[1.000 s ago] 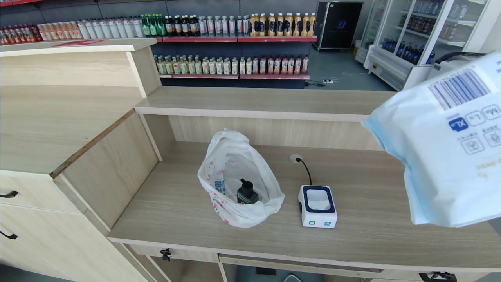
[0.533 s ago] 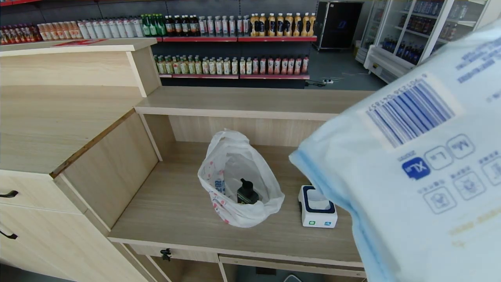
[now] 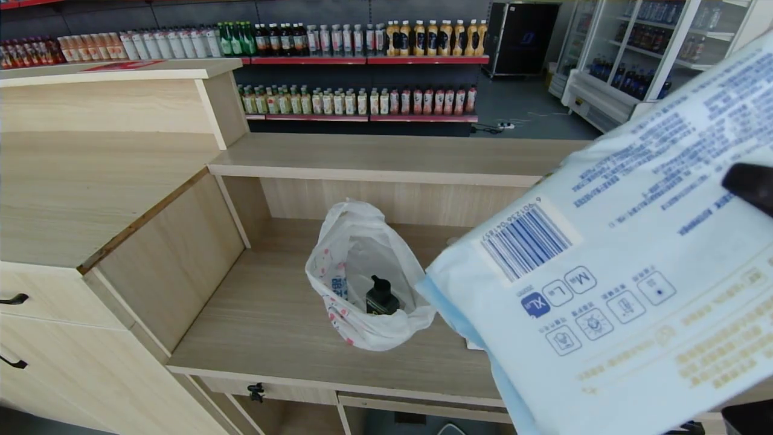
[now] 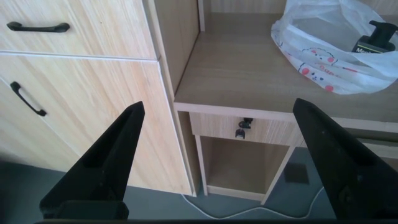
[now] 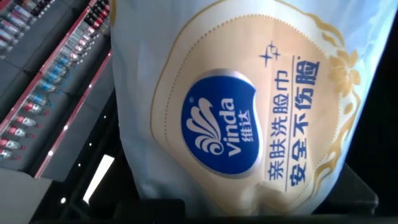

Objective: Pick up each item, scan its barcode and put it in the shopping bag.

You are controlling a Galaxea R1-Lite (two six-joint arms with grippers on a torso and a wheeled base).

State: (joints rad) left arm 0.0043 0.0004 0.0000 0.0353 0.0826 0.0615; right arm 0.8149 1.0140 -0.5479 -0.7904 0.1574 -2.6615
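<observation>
A large white and light-blue soft pack [image 3: 616,290] hangs above the right half of the counter, close to the head camera. Its barcode [image 3: 525,241] faces upward. My right gripper is shut on it, and one black fingertip [image 3: 747,186] lies on its printed face. The pack's front with a blue logo [image 5: 221,134] shows in the right wrist view. The white shopping bag [image 3: 338,326] stands open on the counter with a black bottle [image 3: 380,297] inside. The pack hides the scanner. My left gripper [image 4: 217,165] hangs open and empty, well above counter height, in front of the counter's left part.
The wooden counter [image 3: 272,320] has a raised ledge behind and a tall side cabinet [image 3: 109,199] to the left. Drawers with black handles [image 4: 37,26] sit below the left cabinet. The bag [image 4: 311,56] lies near the counter's front edge.
The pack has swung left and downward across the head view, turning so the barcode sits nearer the bag. It now covers the scanner. The bag and bottle have not moved.
</observation>
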